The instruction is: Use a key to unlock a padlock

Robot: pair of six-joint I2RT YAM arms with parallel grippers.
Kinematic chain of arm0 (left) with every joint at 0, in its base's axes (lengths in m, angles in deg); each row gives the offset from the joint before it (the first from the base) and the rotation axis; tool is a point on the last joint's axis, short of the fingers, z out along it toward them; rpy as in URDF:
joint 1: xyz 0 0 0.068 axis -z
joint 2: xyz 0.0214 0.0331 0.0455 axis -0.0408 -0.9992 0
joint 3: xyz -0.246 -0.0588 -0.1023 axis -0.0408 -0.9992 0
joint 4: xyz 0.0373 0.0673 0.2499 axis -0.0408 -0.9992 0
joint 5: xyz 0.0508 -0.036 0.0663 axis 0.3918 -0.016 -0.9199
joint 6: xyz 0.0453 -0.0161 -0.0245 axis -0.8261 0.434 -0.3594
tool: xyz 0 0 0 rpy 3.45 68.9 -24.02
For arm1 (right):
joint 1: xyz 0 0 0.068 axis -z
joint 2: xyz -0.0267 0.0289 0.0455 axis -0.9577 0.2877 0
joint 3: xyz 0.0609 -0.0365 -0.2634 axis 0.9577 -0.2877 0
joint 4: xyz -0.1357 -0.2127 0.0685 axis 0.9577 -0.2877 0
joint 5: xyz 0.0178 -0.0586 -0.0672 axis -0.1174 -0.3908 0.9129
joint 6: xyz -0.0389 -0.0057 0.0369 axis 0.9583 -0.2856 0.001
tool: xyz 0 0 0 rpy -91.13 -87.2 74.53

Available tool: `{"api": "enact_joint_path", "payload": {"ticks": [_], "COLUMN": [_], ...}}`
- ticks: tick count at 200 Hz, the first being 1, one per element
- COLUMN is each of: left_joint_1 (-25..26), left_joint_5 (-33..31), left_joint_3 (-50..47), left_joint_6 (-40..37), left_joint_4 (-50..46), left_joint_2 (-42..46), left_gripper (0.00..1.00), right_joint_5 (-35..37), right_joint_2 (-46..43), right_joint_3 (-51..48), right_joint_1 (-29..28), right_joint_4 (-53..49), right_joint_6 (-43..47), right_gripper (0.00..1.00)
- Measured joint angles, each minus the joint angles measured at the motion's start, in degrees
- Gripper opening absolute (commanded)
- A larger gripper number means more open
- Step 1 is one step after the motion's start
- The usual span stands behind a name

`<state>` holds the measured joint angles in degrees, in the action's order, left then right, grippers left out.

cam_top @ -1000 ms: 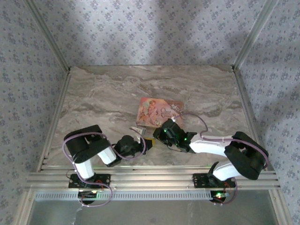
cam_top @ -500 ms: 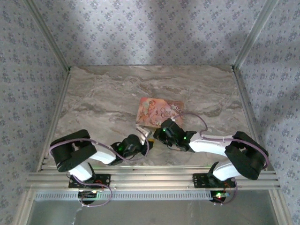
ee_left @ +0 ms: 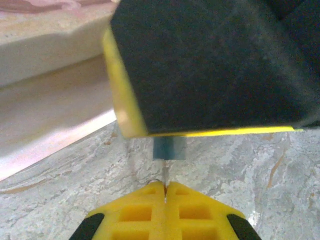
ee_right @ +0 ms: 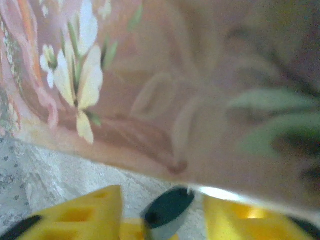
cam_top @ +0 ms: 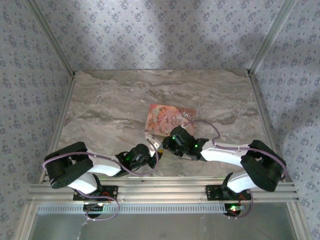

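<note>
Right wrist view: padlock (ee_right: 167, 212) lies between parted fingers (ee_right: 90, 210) of the right end effector (ee_right: 162, 217).

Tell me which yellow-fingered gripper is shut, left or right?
The left gripper: its fingers meet, pinching a thin metal sliver. The right gripper has its fingers apart, either side of the tiny blue-teal padlock.

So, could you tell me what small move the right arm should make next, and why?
Probably close the right pincer on the padlock: its fingers stand apart around it, while the key in the left pincer reaches the padlock's end.
</note>
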<state>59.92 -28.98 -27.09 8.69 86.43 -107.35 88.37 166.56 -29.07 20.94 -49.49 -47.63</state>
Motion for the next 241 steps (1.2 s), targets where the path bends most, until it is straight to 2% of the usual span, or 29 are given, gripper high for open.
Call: {"api": "enact_joint_path", "payload": {"ticks": [42,68,127,191,241], "left_joint_1": [0.0,0.0,1.1,2.5,3.4], "left_joint_5": [-0.2,-1.1,-5.4,-8.0,-9.1], "left_joint_3": [0.0,0.0,0.8,0.8,0.8], "left_joint_6": [1.5,1.4,0.0,0.0,-0.1], "left_joint_4": [0.3,-0.7,-5.1,-5.1,-4.9], "left_joint_2": [-0.3,-0.2,2.6,2.8,2.8], "left_gripper": [0.00,0.00,0.00,0.00,0.00], "right_joint_5": [1.0,2.0,2.9,4.3,4.3], "right_joint_2": [-5.6,-8.0,-7.0,-2.1,0.0], "right_joint_3": [0.0,0.0,0.0,0.0,0.3], "right_joint_1": [-0.6,-0.5,-2.0,-2.8,-2.7], "right_joint_4": [-4.5,-6.8,-7.1,-3.9,-2.2], "right_joint_6": [-0.5,-0.5,-0.6,-1.5,-2.5], "right_gripper": [0.65,0.64,0.61,0.55,0.45]}}
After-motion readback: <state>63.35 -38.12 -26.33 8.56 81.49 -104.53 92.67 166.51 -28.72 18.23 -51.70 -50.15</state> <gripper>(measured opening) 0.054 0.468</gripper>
